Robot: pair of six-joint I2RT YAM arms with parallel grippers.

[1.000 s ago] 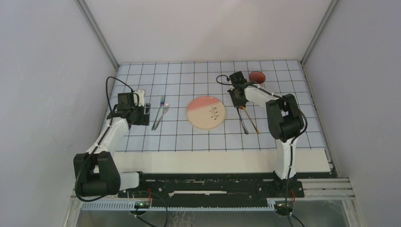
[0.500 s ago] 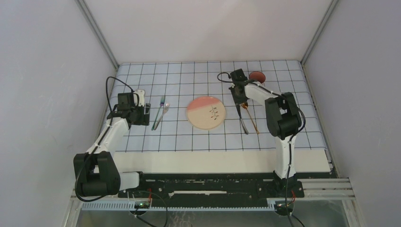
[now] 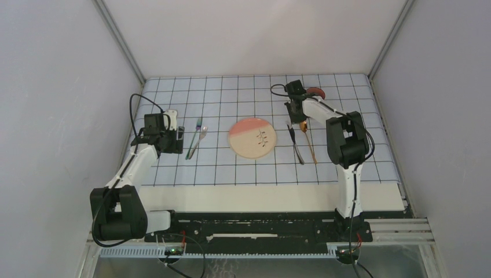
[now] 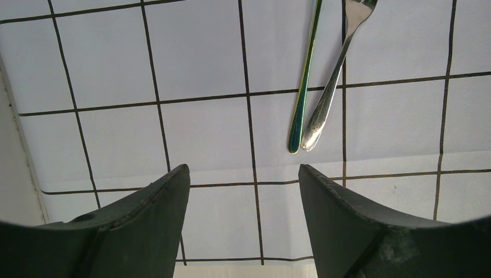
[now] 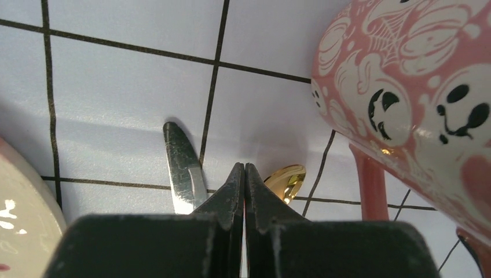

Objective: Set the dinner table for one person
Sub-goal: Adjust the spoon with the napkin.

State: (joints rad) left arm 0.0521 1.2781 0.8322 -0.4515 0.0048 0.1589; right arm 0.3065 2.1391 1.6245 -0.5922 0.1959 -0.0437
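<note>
The cream dinner table carries a pale-blue gridded cloth. A pink-and-cream plate lies mid-cloth. Left of it lie a green-gold fork and a silver fork, side by side. My left gripper hangs open just short of their handle ends, holding nothing. Right of the plate lie a knife and a gold spoon. My right gripper is shut and empty above their far tips. A pink Halloween mug stands close on its right.
The cloth ends short of the table's near edge, leaving a bare cream strip. Grey walls and slanted metal posts close in the table on three sides. The plate's rim shows low at the left in the right wrist view.
My right gripper has drawn back from over the knife and spoon, toward the far side and the mug, staying shut. The left arm has not moved.
</note>
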